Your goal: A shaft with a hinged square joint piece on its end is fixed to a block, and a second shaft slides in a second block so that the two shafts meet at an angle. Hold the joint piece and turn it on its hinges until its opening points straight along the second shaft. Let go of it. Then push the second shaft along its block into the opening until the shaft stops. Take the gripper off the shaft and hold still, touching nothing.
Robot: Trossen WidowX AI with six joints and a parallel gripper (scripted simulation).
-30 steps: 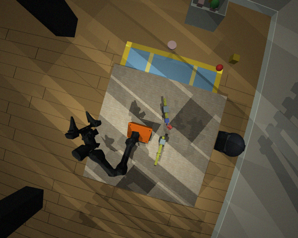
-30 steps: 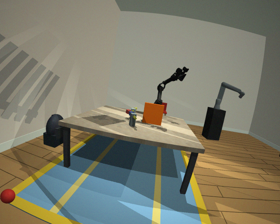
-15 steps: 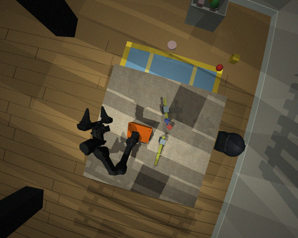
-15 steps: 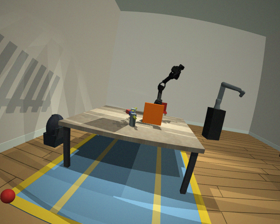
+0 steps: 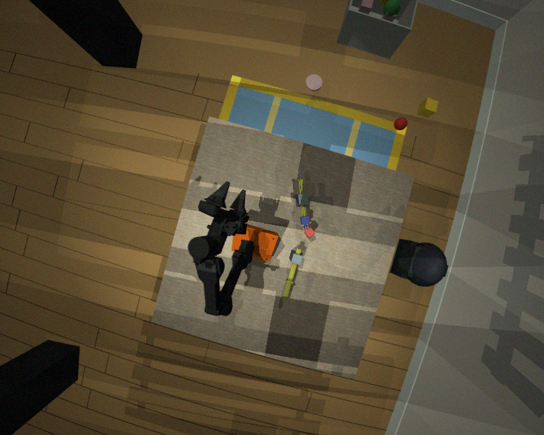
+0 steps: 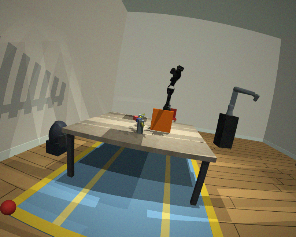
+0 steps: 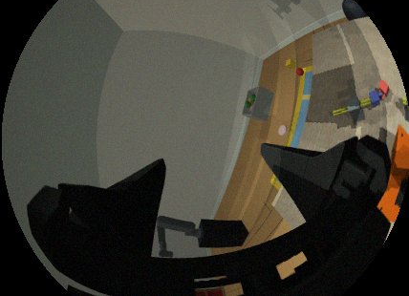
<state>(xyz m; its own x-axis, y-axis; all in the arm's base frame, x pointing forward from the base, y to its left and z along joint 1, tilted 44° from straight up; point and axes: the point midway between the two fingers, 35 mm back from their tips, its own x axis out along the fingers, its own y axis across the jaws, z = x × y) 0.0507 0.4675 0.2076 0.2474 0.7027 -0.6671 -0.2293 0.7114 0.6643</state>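
Observation:
The joint piece has a red square end (image 5: pixel 309 231) (image 6: pixel 135 117) (image 7: pixel 383 89) hinged to a blue part (image 5: pixel 305 219) (image 7: pixel 375 97) on the first yellow shaft. In the top view the red end points down and right, turned away from the second shaft's line. The first shaft's grey block (image 5: pixel 302 199) (image 6: pixel 140 128) (image 7: pixel 354 106) stands on the table. The second yellow shaft (image 5: pixel 289 283) passes through a pale block (image 5: pixel 296 257); its near end is short of the red end. My gripper (image 5: pixel 235 186) (image 7: pixel 214 156) is open and empty, high up and left of the shafts, touching nothing.
An orange panel (image 5: pixel 266 244) (image 6: pixel 161 121) (image 7: pixel 398 156) stands on the table (image 5: pixel 347 290) (image 6: pixel 178 150) between the arm's base and the shafts. A dark rounded object (image 5: pixel 422 264) (image 6: pixel 58 134) stands beyond the table's right edge in the top view.

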